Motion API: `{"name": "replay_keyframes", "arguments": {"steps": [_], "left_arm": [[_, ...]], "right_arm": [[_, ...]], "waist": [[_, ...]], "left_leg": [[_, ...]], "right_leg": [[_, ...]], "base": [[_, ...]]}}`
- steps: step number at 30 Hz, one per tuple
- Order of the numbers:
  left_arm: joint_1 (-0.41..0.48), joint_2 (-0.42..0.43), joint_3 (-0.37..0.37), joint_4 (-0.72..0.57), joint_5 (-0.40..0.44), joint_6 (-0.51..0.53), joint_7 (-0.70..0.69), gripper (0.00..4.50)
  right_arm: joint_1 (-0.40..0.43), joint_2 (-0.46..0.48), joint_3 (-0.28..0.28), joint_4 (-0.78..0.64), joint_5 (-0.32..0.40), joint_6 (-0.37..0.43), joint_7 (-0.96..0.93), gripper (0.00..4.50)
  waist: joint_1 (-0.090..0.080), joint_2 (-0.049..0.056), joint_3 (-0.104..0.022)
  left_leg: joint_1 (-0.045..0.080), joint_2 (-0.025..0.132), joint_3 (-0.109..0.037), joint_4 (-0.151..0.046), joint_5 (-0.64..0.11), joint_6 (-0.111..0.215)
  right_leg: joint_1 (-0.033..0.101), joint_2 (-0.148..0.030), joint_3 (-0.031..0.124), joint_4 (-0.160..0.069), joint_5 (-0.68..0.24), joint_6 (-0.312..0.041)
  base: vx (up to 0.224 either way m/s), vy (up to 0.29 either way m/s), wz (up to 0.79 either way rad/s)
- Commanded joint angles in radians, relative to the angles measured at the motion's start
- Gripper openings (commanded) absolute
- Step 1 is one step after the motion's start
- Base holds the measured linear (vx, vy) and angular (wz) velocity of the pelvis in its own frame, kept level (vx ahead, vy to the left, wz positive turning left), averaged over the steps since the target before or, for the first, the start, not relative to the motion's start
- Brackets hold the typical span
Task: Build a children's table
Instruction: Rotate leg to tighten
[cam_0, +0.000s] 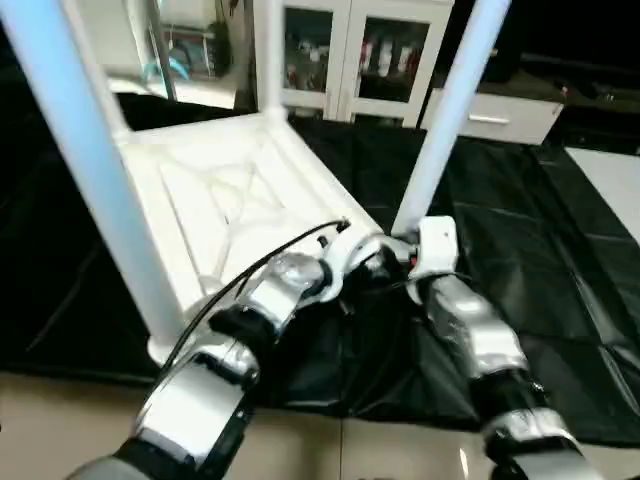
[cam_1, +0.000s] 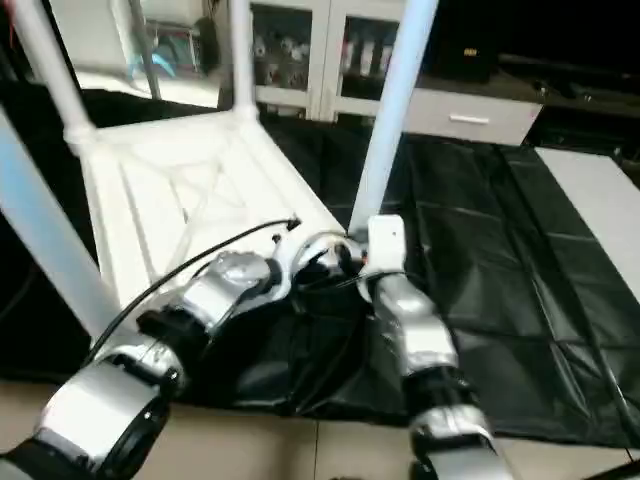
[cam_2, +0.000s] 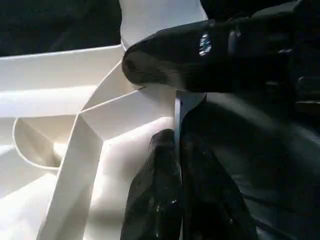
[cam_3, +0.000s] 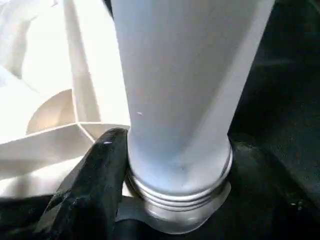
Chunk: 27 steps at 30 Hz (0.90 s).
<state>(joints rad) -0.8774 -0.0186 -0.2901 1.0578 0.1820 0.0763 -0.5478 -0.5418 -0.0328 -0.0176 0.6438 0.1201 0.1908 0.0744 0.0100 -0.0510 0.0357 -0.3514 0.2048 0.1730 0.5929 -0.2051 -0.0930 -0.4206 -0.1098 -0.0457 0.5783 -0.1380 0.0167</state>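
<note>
The children's table lies upside down: its white tabletop (cam_0: 230, 190) shows its X-ribbed underside, and white legs stand up from the corner sockets. One leg (cam_0: 90, 170) is near left, another (cam_0: 270, 60) at the far corner. At the near right corner my right gripper (cam_3: 175, 170) is around the ribbed base of a leg (cam_0: 450, 110), and one finger (cam_3: 95, 180) presses against the leg. Beside it, my left gripper (cam_2: 172, 112) is shut on the tabletop's thin rim (cam_2: 178, 107). The right gripper's other finger is at the right side of the leg.
The table rests on a black sheet (cam_0: 520, 230) spread over a tiled floor (cam_0: 50, 420). A white cabinet (cam_0: 350, 50) with glass doors and a low white drawer unit (cam_0: 500, 115) stand at the back. A white panel (cam_0: 610, 175) lies at the right.
</note>
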Motion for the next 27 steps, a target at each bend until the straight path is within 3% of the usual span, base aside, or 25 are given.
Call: {"name": "replay_keyframes", "arguments": {"steps": [1, 2, 3, 4, 5, 6, 8, 12, 14, 17, 19, 20, 21, 23, 27], "left_arm": [[-0.032, -0.007, 0.043, -0.011, -0.014, -0.066, 0.098, 0.00], [-0.028, 0.000, 0.040, -0.013, -0.013, -0.070, 0.086, 0.00], [-0.025, 0.007, 0.037, -0.015, -0.012, -0.074, 0.077, 0.00], [-0.021, 0.016, 0.036, -0.019, -0.011, -0.082, 0.066, 0.00], [-0.019, 0.023, 0.036, -0.022, -0.010, -0.088, 0.059, 0.00], [-0.004, 0.041, 0.032, -0.041, -0.009, -0.097, 0.029, 0.00], [0.005, 0.049, 0.026, -0.051, -0.010, -0.116, -0.001, 0.00], [0.078, 0.120, -0.011, -0.155, -0.035, -0.105, -0.245, 0.00], [0.121, 0.179, -0.053, -0.224, -0.047, -0.125, -0.404, 0.00], [0.169, 0.249, -0.099, -0.312, -0.088, -0.158, -0.589, 0.00], [0.197, 0.290, -0.123, -0.367, -0.116, -0.153, -0.690, 0.00], [0.206, 0.309, -0.133, -0.386, -0.123, -0.149, -0.730, 0.00], [0.206, 0.309, -0.133, -0.386, -0.123, -0.149, -0.730, 0.00], [0.223, 0.330, -0.138, -0.434, -0.139, -0.120, -0.800, 0.00], [0.241, 0.336, -0.146, -0.494, -0.161, -0.095, -0.866, 0.00]], "right_arm": [[0.019, 0.053, 0.056, 0.002, -0.010, -0.014, 0.071, 2.66], [0.027, 0.048, 0.059, -0.023, -0.004, -0.029, 0.100, 2.66], [0.034, 0.042, 0.062, -0.043, 0.002, -0.043, 0.126, 3.22], [0.043, 0.030, 0.062, -0.064, 0.000, -0.057, 0.131, 3.36], [0.048, 0.022, 0.062, -0.077, -0.002, -0.066, 0.131, 3.36], [0.066, -0.002, 0.063, -0.116, 0.004, -0.058, 0.153, 3.42], [0.075, -0.016, 0.062, -0.134, 0.005, -0.057, 0.158, 3.80], [0.123, -0.126, 0.061, -0.259, 0.029, 0.003, 0.281, 4.14], [0.151, -0.209, 0.090, -0.337, 0.077, 0.073, 0.454, 4.23], [0.188, -0.300, 0.124, -0.424, 0.115, 0.092, 0.628, 4.43], [0.212, -0.358, 0.146, -0.472, 0.140, 0.098, 0.730, 4.43], [0.230, -0.403, 0.166, -0.500, 0.152, 0.095, 0.804, 4.43], [0.230, -0.403, 0.166, -0.500, 0.152, 0.095, 0.804, 4.43], [0.271, -0.512, 0.217, -0.542, 0.164, 0.085, 0.969, 4.43], [0.279, -0.555, 0.247, -0.542, 0.178, 0.103, 1.081, 4.43]], "waist": [[0.012, -0.007, -0.061], [0.015, -0.007, -0.065], [0.017, -0.010, -0.066], [0.025, -0.004, -0.067], [0.030, -0.007, -0.068], [0.029, -0.009, -0.069], [0.028, -0.007, -0.069], [0.038, -0.018, -0.060], [0.041, -0.017, -0.056], [0.054, -0.009, -0.054], [0.054, -0.003, -0.052], [0.059, -0.002, -0.053], [0.061, -0.003, -0.052], [0.075, -0.009, -0.053], [0.072, -0.014, -0.053]], "left_leg": [[-0.008, 0.002, 0.009, -0.076, -0.213, 0.052], [-0.009, 0.002, 0.009, -0.072, -0.167, 0.071], [-0.010, 0.002, 0.012, -0.071, -0.145, 0.083], [-0.007, 0.003, 0.013, -0.069, -0.106, 0.102], [-0.007, 0.002, 0.015, -0.066, -0.075, 0.119], [-0.015, 0.001, 0.013, -0.066, -0.060, 0.130], [-0.015, 0.004, 0.013, -0.066, -0.060, 0.137], [-0.006, 0.011, 0.018, -0.069, -0.127, 0.128], [-0.004, 0.014, 0.018, -0.072, -0.155, 0.118], [0.000, 0.019, 0.017, -0.075, -0.190, 0.102], [0.003, 0.020, 0.018, -0.078, -0.214, 0.085], [0.010, 0.022, 0.020, -0.077, -0.224, 0.075], [0.009, 0.023, 0.020, -0.077, -0.224, 0.073], [0.010, 0.025, 0.024, -0.076, -0.220, 0.077], [-0.001, 0.023, 0.025, -0.076, -0.220, 0.078]], "right_leg": [[0.050, -0.016, 0.014, -0.060, -0.238, -0.201], [0.055, -0.015, 0.015, -0.050, -0.174, -0.218], [0.056, -0.015, 0.016, -0.048, -0.144, -0.225], [0.057, -0.015, 0.017, -0.041, -0.094, -0.241], [0.060, -0.014, 0.017, -0.036, -0.051, -0.253], [0.068, -0.015, 0.017, -0.032, -0.035, -0.252], [0.065, -0.019, 0.019, -0.033, -0.045, -0.257], [0.057, -0.015, 0.022, -0.043, -0.153, -0.256], [0.053, -0.014, 0.024, -0.046, -0.187, -0.245], [0.049, -0.015, 0.028, -0.043, -0.188, -0.239], [0.044, -0.013, 0.028, -0.044, -0.195, -0.241], [0.041, -0.011, 0.027, -0.043, -0.180, -0.247], [0.041, -0.011, 0.027, -0.041, -0.169, -0.249], [0.043, -0.013, 0.026, -0.037, -0.153, -0.249], [0.046, -0.020, 0.027, -0.038, -0.181, -0.243]], "base": [[0.060, -0.007, 0.03], [0.060, -0.007, 0.03], [0.056, -0.007, 0.01], [0.000, 0.000, 0.00], [0.000, 0.000, 0.00], [0.000, 0.000, 0.00], [0.000, 0.000, 0.00], [0.000, 0.000, 0.00], [0.000, 0.000, 0.00], [0.000, 0.000, 0.00], [0.000, 0.000, 0.00], [0.000, 0.000, 0.00], [0.000, 0.000, 0.00], [0.000, 0.000, 0.00], [0.000, 0.000, 0.00]]}}
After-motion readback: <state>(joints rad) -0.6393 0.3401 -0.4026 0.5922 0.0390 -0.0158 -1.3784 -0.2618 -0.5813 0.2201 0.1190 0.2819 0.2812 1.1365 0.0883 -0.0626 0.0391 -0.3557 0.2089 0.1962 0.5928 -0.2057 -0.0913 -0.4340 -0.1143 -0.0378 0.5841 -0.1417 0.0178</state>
